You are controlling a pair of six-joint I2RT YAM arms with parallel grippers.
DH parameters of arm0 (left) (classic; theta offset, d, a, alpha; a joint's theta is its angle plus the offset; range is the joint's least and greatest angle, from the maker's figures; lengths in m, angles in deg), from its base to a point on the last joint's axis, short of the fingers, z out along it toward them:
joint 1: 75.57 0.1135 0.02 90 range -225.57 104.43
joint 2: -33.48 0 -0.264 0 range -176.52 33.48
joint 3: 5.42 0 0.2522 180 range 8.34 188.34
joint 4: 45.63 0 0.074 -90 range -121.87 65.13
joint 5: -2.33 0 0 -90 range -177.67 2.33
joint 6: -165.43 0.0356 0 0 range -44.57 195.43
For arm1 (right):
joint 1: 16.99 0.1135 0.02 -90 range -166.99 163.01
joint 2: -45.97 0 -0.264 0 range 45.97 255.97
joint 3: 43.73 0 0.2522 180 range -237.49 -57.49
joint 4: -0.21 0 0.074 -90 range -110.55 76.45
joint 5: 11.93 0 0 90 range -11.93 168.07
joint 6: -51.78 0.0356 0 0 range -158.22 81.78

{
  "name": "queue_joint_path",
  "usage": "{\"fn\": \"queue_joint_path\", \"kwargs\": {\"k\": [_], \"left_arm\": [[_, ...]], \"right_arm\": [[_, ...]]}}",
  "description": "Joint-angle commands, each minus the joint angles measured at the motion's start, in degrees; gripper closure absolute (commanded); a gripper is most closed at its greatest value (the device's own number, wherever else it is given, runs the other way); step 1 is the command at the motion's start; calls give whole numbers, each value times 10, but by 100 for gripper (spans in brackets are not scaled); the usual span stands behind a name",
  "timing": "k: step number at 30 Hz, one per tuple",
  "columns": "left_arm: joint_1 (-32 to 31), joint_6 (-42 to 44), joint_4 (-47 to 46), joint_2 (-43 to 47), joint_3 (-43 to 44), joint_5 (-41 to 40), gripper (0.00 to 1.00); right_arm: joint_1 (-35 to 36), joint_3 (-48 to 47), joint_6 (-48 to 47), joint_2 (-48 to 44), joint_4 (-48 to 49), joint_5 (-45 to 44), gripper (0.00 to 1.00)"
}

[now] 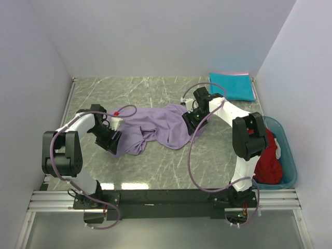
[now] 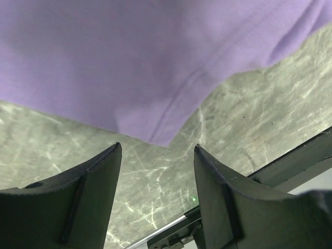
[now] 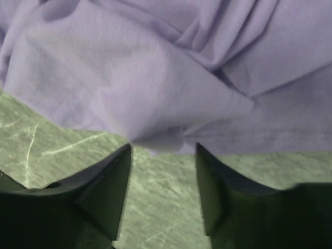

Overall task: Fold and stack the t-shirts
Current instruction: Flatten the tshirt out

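Note:
The lavender t-shirt (image 1: 155, 127) lies crumpled across the middle of the marble table. My left gripper (image 1: 113, 143) is open at its left lower edge; in the left wrist view the shirt's hem (image 2: 155, 93) lies just beyond the gripper (image 2: 157, 148). My right gripper (image 1: 191, 124) is open at the shirt's right edge; in the right wrist view a fold of the shirt (image 3: 155, 104) sits just ahead of the gripper (image 3: 163, 148). A folded teal t-shirt (image 1: 232, 85) lies at the back right. A dark red t-shirt (image 1: 268, 163) is bunched in the bin.
A translucent teal plastic bin (image 1: 288, 155) stands at the right edge of the table. White walls close in the table on the left, back and right. The metal rail (image 1: 155, 199) with the arm bases runs along the near edge.

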Motion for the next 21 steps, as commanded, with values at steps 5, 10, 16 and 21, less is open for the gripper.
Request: {"fn": "queue_joint_path", "kwargs": {"k": [5,10,16,21], "left_arm": [[-55,-12,-77,22,-47,-67,38],[-75,-16,-117,18,-75,-135,43],[-67,11,-85,50,-91,-153,99],[12,53,24,101,-42,-97,100]], "right_arm": [[22,-5,27,24,39,3,61],[21,9,25,-17,19,-11,83],[21,27,23,-111,-46,-37,100],[30,4,9,-175,-115,-59,100]]}}
